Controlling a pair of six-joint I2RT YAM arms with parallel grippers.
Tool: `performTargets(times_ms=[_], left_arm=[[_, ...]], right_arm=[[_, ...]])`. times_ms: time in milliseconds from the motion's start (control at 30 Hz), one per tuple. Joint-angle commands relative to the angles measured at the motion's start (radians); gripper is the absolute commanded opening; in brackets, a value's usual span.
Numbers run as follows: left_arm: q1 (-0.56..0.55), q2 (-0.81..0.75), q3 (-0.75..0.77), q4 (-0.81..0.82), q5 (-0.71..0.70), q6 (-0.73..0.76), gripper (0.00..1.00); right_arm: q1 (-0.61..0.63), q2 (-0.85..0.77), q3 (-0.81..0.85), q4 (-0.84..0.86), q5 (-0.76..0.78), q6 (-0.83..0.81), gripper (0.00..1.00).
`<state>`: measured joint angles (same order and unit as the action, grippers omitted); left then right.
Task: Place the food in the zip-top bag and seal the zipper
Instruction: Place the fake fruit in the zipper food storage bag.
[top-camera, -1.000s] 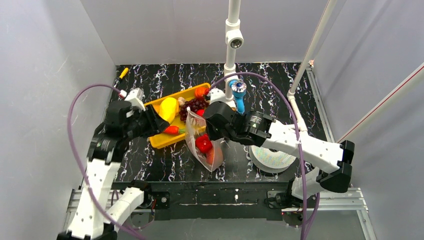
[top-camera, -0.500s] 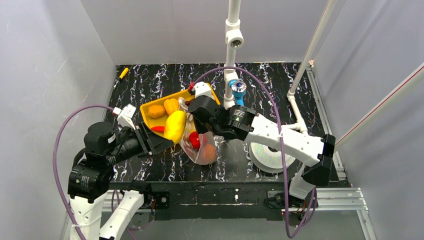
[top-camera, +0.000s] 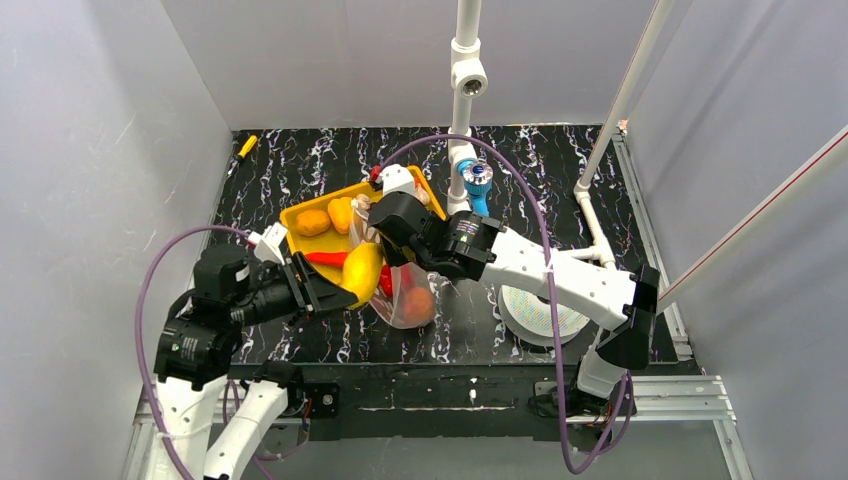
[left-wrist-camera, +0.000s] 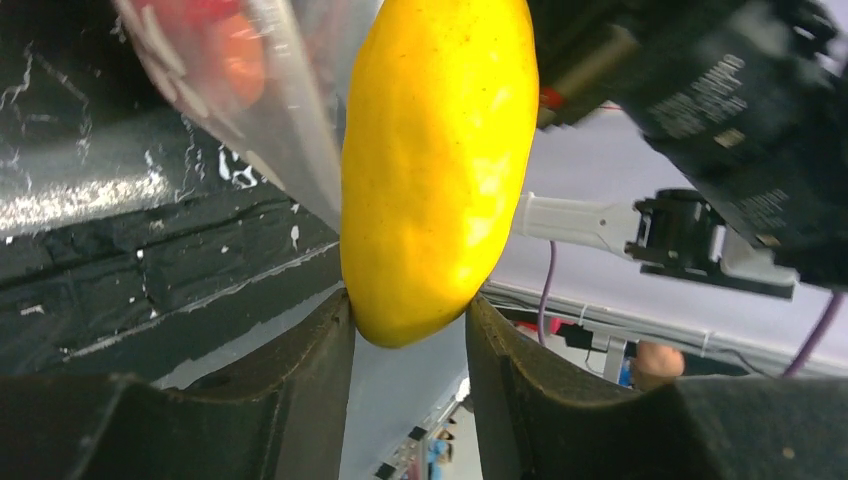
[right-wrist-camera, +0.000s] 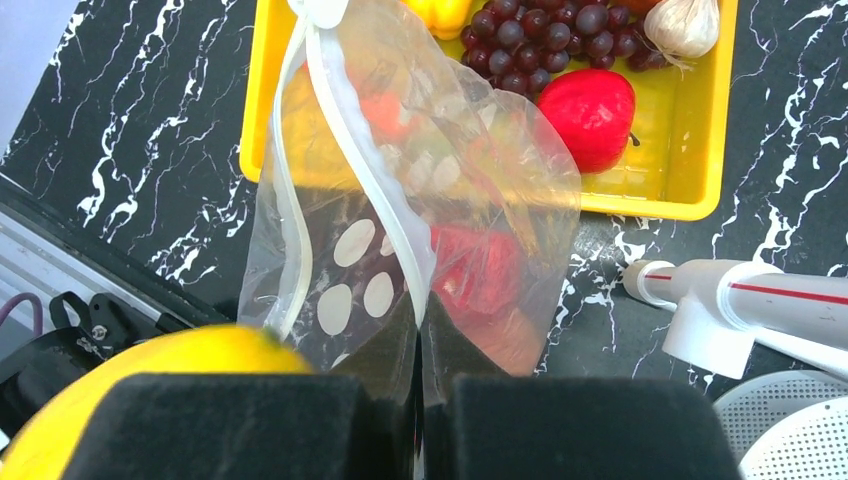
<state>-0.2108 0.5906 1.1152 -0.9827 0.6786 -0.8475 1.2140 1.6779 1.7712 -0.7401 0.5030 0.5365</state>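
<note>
Left hand (left-wrist-camera: 408, 325) around glossy oblong yellow fruit (left-wrist-camera: 435, 170) beside crinkly bag (right-wrist-camera: 470, 190)

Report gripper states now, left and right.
Left gripper: closed on the yellow fruit, gripping its lower end.
Right gripper: jaws shut, pinching the zip-top bag at its mouth edge.

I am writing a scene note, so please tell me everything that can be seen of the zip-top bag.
The zip-top bag is clear, crinkly plastic with a pale zipper strip along its mouth and white oval marks on one wall. The jaws of the right gripper pinch its mouth edge and hold it up, open. Red and orange food shows inside. A yellow fruit in the left gripper appears to touch its wall.
</note>
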Motion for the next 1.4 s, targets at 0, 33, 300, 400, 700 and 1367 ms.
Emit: performTargets(times_ms=[0,33,300,400,700,1367], left_arm=[[0.005,-0.034,-0.079,0.034,-0.043,-0.122,0.0],[0.005,-0.04,-0.096,0.05,-0.05,-0.142,0.0],[0.005,-0.008,-0.143,0.109,-0.09,-0.294,0.0],[0.005,-0.01,-0.178,0.149,-0.095,-0.382,0.0],[0.006,-0.03,-0.242,0.224,-0.115,-0.522,0.04],[0.005,0.006,-0.204,0.345,0.082,-0.289,0.89]], right_arm=[[0.006,-0.052,-0.01,0.056,0.024,0.004,0.01],[0.006,-0.06,-0.015,0.065,0.014,0.005,0.01],[0.007,-0.12,-0.057,0.157,-0.092,0.014,0.01],[0.006,-0.126,-0.068,0.168,-0.107,0.026,0.01],[0.007,-0.122,-0.099,0.182,-0.148,0.05,0.01],[0.006,-0.185,-0.155,0.148,-0.071,0.049,0.01]])
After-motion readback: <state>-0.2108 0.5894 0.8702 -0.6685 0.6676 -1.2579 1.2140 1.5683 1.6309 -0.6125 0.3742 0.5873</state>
